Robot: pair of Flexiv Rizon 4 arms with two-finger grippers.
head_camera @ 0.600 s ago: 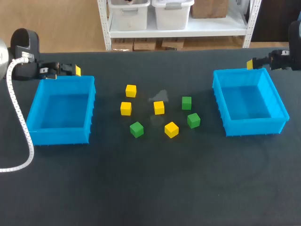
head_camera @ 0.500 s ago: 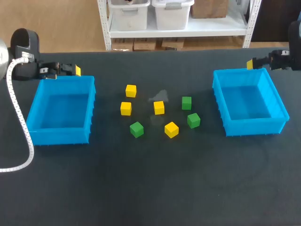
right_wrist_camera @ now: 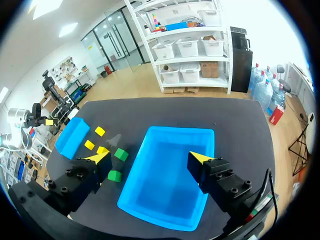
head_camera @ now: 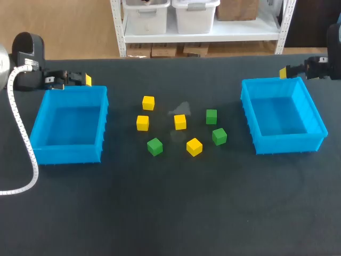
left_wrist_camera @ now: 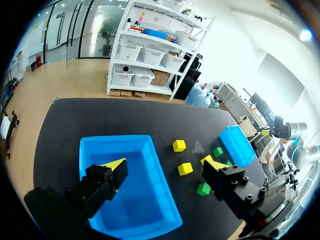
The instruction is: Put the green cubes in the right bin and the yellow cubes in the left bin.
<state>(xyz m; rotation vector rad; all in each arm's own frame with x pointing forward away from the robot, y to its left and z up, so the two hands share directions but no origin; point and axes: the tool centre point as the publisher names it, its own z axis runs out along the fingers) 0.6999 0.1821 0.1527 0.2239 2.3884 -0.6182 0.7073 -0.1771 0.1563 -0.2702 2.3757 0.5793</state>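
Left gripper (left_wrist_camera: 165,163), widely parted, just before smooth boxy blue plastic bin (left_wrist_camera: 115,137)

matt black tabletop (head_camera: 170,213), almost cloth-like; left bin (head_camera: 69,154) and right bin (head_camera: 290,144) are smooth blue plastic, faintly shiny; cubes (head_camera: 194,146) look smooth, matt.

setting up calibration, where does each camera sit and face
Head view: above, behind, facing down at the table; left end effector and right end effector at far corners.
Left wrist view: on that wrist, over the left bin; its end effector shows, open.
Right wrist view: same, over the right bin.
Both wrist views share the cubes between the bins.
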